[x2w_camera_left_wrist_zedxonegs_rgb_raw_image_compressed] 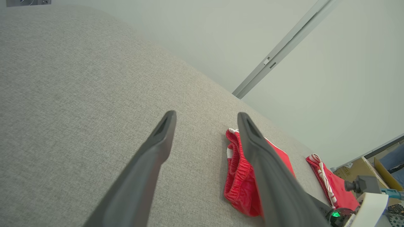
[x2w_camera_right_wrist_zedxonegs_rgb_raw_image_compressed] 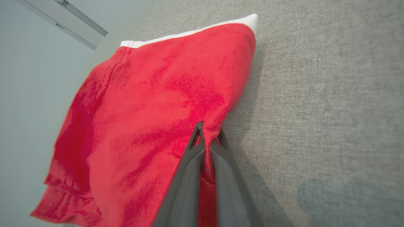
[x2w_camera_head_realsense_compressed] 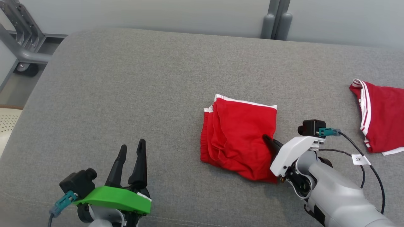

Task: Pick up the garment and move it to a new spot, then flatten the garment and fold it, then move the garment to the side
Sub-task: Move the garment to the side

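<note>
From the head view the right gripper (x2w_camera_head_realsense_compressed: 266, 138) meets the right edge of the garment (x2w_camera_head_realsense_compressed: 240, 138), but its dark fingers merge there and the grip is hard to read. The right wrist view settles it: the two fingers (x2w_camera_right_wrist_zedxonegs_rgb_raw_image_compressed: 186, 183) are pressed together with a pinch of red cloth caught between them, close to the garment's edge. The left wrist view adds the gathered elastic waistband, bunched at the garment's left end. It also shows the left gripper (x2w_camera_left_wrist_zedxonegs_rgb_raw_image_compressed: 206, 116) with its fingers well apart and nothing between them, over bare fabric well to the left of the garment (the head view places it at the lower left, under a green wrist cover).

The garment is a pair of red shorts folded into a rough rectangle. It has white trim along the far edge, stacked layers down the left side and soft wrinkles across the top. It lies right of centre on the grey cushioned surface (x2w_camera_head_realsense_compressed: 126, 88), nearer the front edge than the back.

A second red garment (x2w_camera_head_realsense_compressed: 382, 123) with white stripes lies well apart to the right. A black cable (x2w_camera_head_realsense_compressed: 375, 173) with a white tag trails from the right wrist. Behind the surface stands a pale wall (x2w_camera_head_realsense_compressed: 157, 15) with a grey post (x2w_camera_head_realsense_compressed: 274, 19), and a metal frame (x2w_camera_head_realsense_compressed: 22, 47) on a wheel stands at the far left. A cardboard box (x2w_camera_left_wrist_zedxonegs_rgb_raw_image_compressed: 359, 168) sits low at the right of the left wrist view
</note>
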Controlling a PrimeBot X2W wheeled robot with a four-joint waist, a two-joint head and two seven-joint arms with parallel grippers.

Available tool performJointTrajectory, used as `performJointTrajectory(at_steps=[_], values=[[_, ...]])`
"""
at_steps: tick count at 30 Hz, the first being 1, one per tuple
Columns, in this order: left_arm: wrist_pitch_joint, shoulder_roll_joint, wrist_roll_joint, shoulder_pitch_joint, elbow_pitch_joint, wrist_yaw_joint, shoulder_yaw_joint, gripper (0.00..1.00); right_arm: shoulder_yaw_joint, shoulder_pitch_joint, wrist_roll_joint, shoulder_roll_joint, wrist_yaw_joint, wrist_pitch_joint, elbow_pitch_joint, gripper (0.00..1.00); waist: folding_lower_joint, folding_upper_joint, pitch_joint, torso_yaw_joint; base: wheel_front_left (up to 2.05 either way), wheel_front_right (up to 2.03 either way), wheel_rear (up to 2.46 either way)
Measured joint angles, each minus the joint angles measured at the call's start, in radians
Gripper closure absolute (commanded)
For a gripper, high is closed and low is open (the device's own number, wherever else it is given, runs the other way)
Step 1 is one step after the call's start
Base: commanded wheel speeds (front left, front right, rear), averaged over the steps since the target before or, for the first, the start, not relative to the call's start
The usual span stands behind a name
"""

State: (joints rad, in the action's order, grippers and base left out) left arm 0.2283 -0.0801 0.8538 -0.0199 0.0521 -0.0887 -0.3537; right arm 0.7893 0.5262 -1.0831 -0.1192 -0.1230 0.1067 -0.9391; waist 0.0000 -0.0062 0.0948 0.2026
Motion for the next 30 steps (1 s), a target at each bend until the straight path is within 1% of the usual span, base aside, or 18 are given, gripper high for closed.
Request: performJointTrajectory(at_steps=[5,7,13,20,30], values=[[0.001,-0.001,0.0,0.0,0.003,-0.002,0.009,0.0,0.036,0.017,0.023,-0.017,0.0,0.008,0.029,1.0,0.0,0.0,-0.003,-0.01,0.0,0.0,0.0],[0.001,-0.001,0.0,0.0,0.003,-0.004,0.014,0.0,0.053,0.029,0.041,-0.035,0.0,0.008,0.034,1.0,0.0,0.0,-0.007,-0.016,0.0,0.0,0.0],[0.001,-0.001,0.0,0.001,0.003,-0.005,0.021,0.0,0.105,0.071,0.102,-0.13,0.0,-0.003,0.042,1.0,0.0,0.0,-0.019,-0.041,0.0,0.0,0.0],[0.001,-0.001,0.0,0.003,0.001,-0.005,0.021,0.0,0.129,0.166,0.157,-0.262,0.0,-0.021,0.055,1.0,0.0,0.0,-0.029,-0.078,0.0,0.0,0.0],[0.001,-0.001,0.0,0.005,-0.013,-0.008,0.007,0.0,0.183,0.263,0.193,-0.357,0.0,-0.085,0.127,1.0,0.0,0.0,-0.03,-0.133,0.0,0.0,0.0]])
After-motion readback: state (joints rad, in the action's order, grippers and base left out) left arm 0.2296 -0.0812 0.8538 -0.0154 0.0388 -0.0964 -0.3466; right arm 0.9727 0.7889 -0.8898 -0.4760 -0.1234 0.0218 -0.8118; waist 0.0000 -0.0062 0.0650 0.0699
